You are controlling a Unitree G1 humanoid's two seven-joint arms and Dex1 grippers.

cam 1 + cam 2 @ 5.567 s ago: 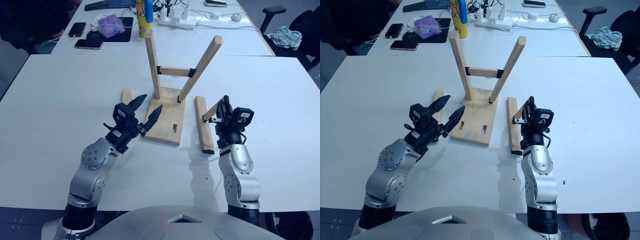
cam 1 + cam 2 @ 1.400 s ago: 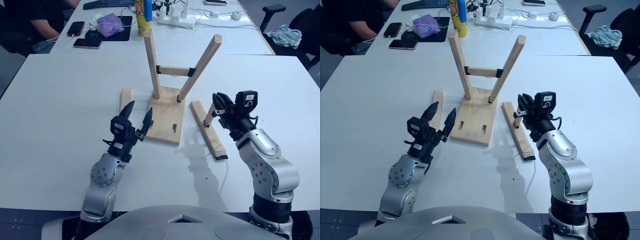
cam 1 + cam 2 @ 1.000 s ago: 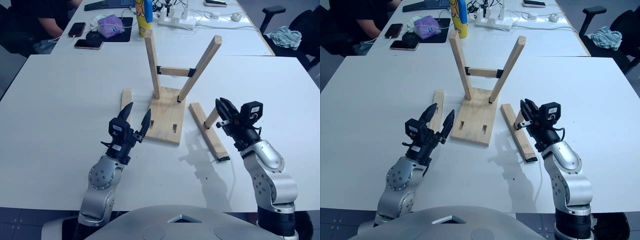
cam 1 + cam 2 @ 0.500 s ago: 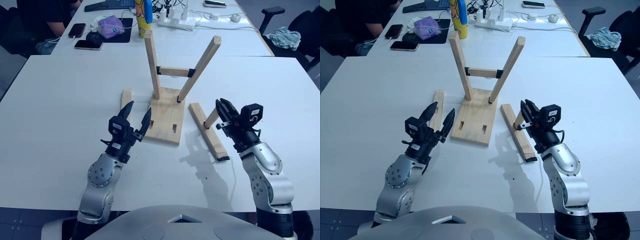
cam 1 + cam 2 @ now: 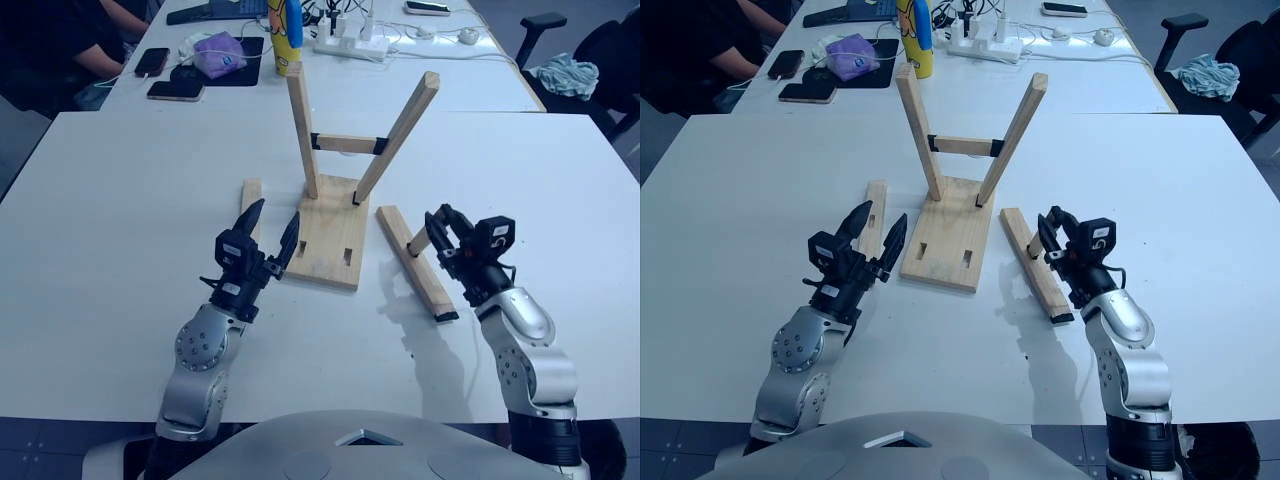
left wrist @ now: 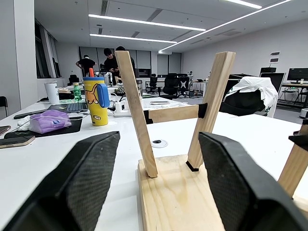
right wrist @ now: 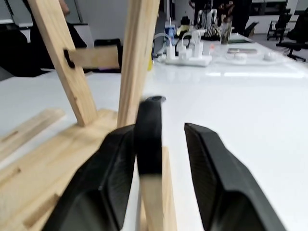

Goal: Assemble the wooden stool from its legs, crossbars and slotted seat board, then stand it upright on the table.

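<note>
Right wrist view showed the right gripper with its fingers parted around a short crossbar. One finger lay against the dark cap while the other stood clear of it, so nothing was clamped yet.

That crossbar rose at a slant from a loose leg lying flat on the table, just right of the seat board. The board lay flat, with two standing legs joined by their own crossbar. A second loose leg lay beside the board's left edge.

The left gripper hovered spread wide and empty near the board's near left corner.

The step in hand looked like taking hold of the right-hand leg-and-crossbar piece to carry it to the free slots. To do it well, the gripper should have centred first, so both pads met the wood together (a one-sided squeeze would likely skid the leg along the table). It should then have closed on bare wood below the cap. The left gripper could have steadied the board.

Open table lay to the right and behind, so there was room for lifting and turning. The tighter spots were the right standing leg, which leaned out over the loose leg's far end, and the table's near edge, close to its near end.
</note>
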